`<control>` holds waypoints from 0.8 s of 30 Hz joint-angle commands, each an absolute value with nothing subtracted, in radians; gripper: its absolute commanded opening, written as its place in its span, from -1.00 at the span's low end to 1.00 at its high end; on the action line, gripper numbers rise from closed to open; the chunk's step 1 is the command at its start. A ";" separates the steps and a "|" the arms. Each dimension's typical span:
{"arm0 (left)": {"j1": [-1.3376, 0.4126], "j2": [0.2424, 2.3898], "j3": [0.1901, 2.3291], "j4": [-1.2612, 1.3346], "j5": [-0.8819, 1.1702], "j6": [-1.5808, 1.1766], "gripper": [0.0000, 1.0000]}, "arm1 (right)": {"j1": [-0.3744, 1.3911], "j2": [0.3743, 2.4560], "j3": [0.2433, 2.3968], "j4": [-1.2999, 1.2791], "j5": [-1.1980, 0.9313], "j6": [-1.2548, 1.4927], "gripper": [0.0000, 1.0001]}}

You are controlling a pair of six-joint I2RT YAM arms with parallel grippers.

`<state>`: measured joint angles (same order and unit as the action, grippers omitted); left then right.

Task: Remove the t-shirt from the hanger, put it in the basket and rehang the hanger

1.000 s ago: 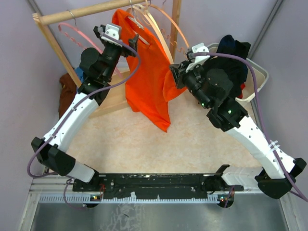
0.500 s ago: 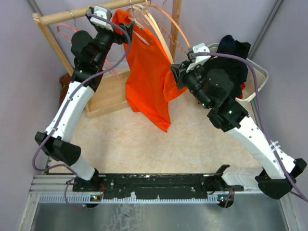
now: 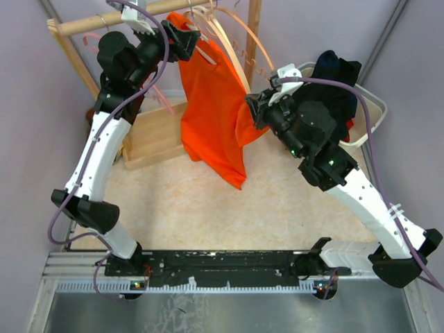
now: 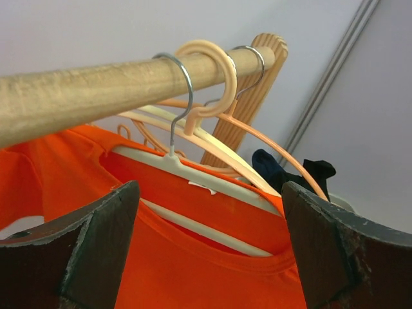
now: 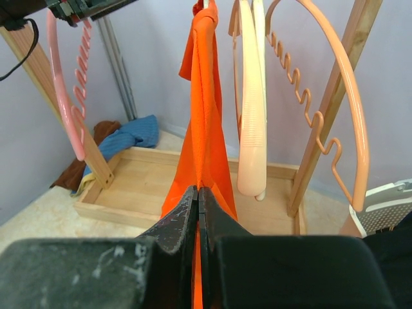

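An orange t-shirt (image 3: 211,104) hangs on a white hanger (image 4: 222,183) hooked over the wooden rail (image 3: 90,24). My left gripper (image 3: 182,40) is open at the shirt's collar (image 4: 212,232), one finger on each side, just below the rail (image 4: 96,87). My right gripper (image 3: 255,111) is shut on the shirt's side edge (image 5: 205,148), lower right of the hanger. In the right wrist view the jaws (image 5: 198,196) pinch the orange cloth.
Several empty hangers, cream (image 5: 252,129), peach (image 5: 351,116) and pink (image 5: 67,96), hang on the same rail. A wooden rack base (image 3: 156,139) lies below. A white basket (image 3: 368,114) of dark clothes stands at the right. Brown and blue cloth (image 5: 122,135) lies at the left.
My left arm has risen and moved up to the rail, bringing its open gripper to the shirt's collar. The right arm has stayed still, holding the shirt.
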<state>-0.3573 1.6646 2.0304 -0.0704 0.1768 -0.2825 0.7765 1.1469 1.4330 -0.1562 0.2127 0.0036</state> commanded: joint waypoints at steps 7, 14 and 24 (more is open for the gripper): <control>-0.350 1.692 2.056 -0.120 0.177 -0.505 0.91 | 0.773 1.113 1.433 -0.103 0.188 0.027 -1.00; -0.340 1.714 2.056 -0.122 0.198 -0.625 0.90 | 0.773 1.110 1.430 -0.098 0.176 0.035 -1.00; -0.337 1.692 1.941 0.035 0.139 -0.635 0.70 | 0.773 1.098 1.401 -0.075 0.163 0.041 -1.00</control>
